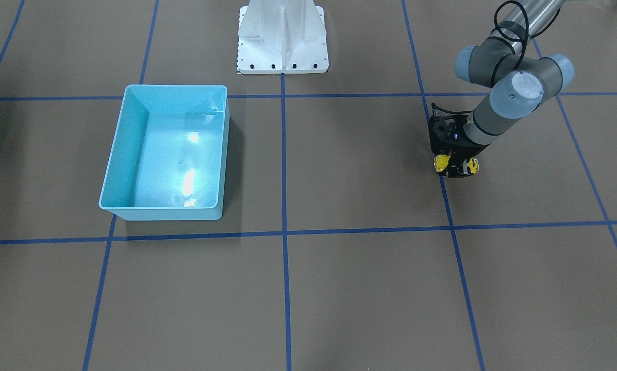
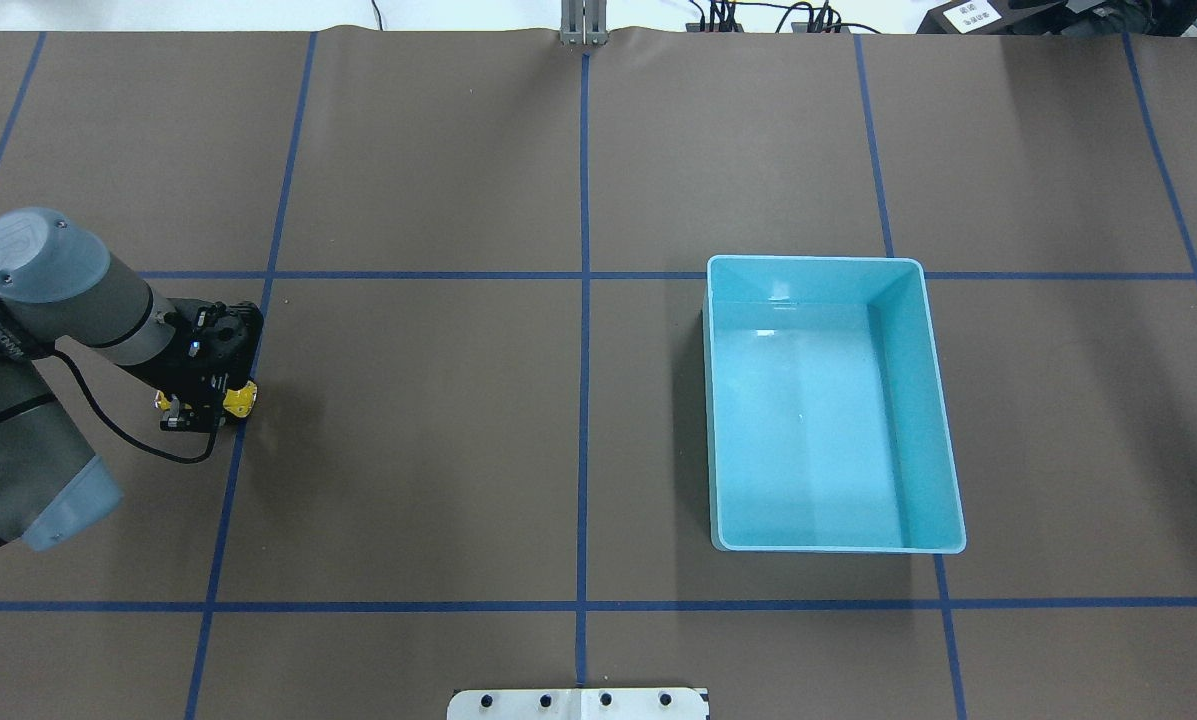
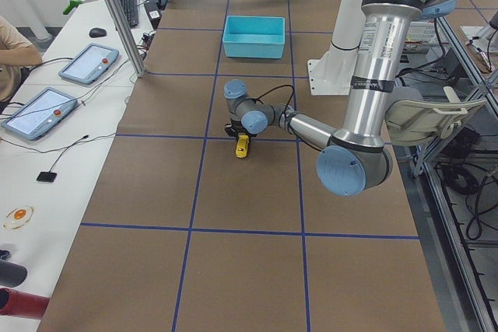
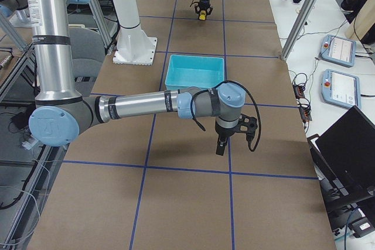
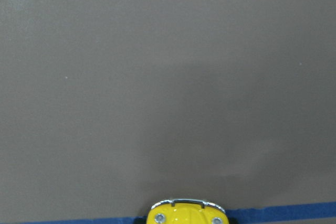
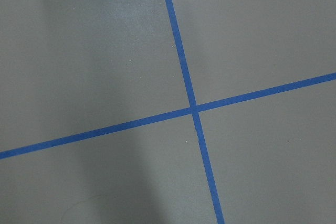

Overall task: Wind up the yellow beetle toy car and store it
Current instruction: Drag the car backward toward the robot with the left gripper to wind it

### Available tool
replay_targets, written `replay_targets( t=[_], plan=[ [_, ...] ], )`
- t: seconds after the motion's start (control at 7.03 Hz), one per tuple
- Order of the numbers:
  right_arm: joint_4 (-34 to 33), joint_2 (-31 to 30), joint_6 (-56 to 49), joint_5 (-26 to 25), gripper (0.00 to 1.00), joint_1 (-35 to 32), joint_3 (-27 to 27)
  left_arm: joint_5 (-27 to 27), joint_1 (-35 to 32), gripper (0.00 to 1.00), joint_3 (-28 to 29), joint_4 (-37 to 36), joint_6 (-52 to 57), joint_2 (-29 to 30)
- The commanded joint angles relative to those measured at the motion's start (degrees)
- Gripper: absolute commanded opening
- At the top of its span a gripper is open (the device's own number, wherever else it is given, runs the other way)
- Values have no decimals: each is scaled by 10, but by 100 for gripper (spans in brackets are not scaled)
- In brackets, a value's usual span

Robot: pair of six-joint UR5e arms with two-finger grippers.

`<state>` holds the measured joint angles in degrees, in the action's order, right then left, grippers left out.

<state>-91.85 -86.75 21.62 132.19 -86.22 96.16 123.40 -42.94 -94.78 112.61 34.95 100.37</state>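
Shows the yellow beetle toy car (image 1: 441, 163) down at the brown table (image 1: 339, 288) on the robot's left side, over a blue tape line (image 1: 457, 247), pinched across its middle by the left gripper (image 1: 455, 169). Leaves only the two yellow ends peeking out either side of the black fingers, with roof and windows partly hidden (cannot tell whether the wheels touch the surface). Cuts the car off at the bottom edge of the left wrist view, giving just a chrome bumper and two round lamps. Places the light blue bin (image 1: 161, 212) well apart on the robot's right side, upright. Catches the right gripper (image 4: 221, 144) only in the right side view, hung over the table not far from the bin, fingers spread wide.
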Motion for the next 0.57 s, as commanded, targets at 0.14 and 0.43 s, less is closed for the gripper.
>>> replay_targets(
  t=[0.14,0.43],
  plan=[
    [0,0,0,0,100,0,-1,7,-4,0,1,12,0,-3],
    [0,0,1,0,100,0,-1,7,-8,0,1,33,0,-12]
  ],
)
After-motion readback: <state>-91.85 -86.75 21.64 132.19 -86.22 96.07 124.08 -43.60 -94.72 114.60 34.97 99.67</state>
